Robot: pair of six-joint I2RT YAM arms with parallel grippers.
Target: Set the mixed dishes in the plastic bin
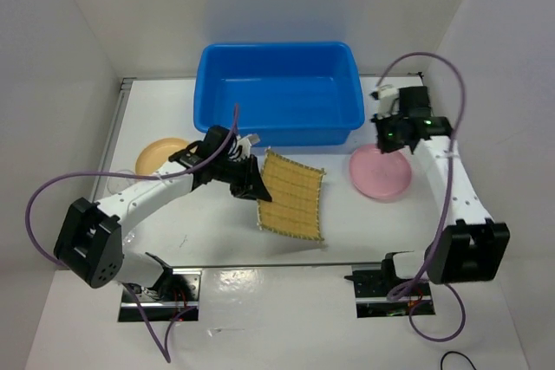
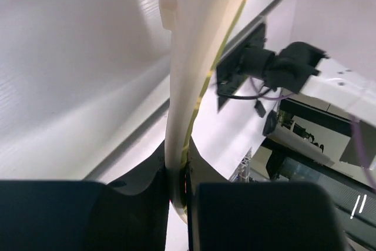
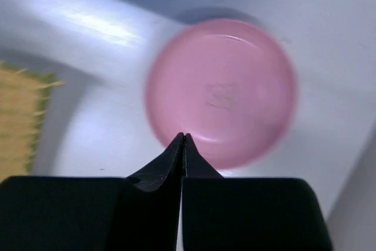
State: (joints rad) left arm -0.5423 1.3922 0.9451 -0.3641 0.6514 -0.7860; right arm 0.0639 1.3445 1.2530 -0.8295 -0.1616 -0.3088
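The counter [image 1: 208, 244] is white and shiny. Plain white walls [image 1: 130, 6] stand on three sides of it.

The left hand [image 1: 249, 181] is pressed together on the left edge of the mat [image 1: 295, 198], pinching it. The wrist view shows the thin edge of the mat caught tight between the two fingers. From there it curves up and away from them. The mat spreads out to the right of that hand. Its long way runs from near to far, leaning a bit, with one far corner pointing at the bin [image 1: 277, 133]. I cannot tell if the mat's right part lies on the counter.

Left of that hand, past the arm, an orange plate [image 1: 160, 153] lies flat. Just beyond the hand sits the bin, bright blue and open side up. Its long way goes left to right.

The right hand [image 1: 388, 138] is pressed together with nothing in it. It hangs over the far part of the pink plate [image 1: 381, 178], which lies flat on the counter under it. The bin's corner is close by, to the left of that hand.
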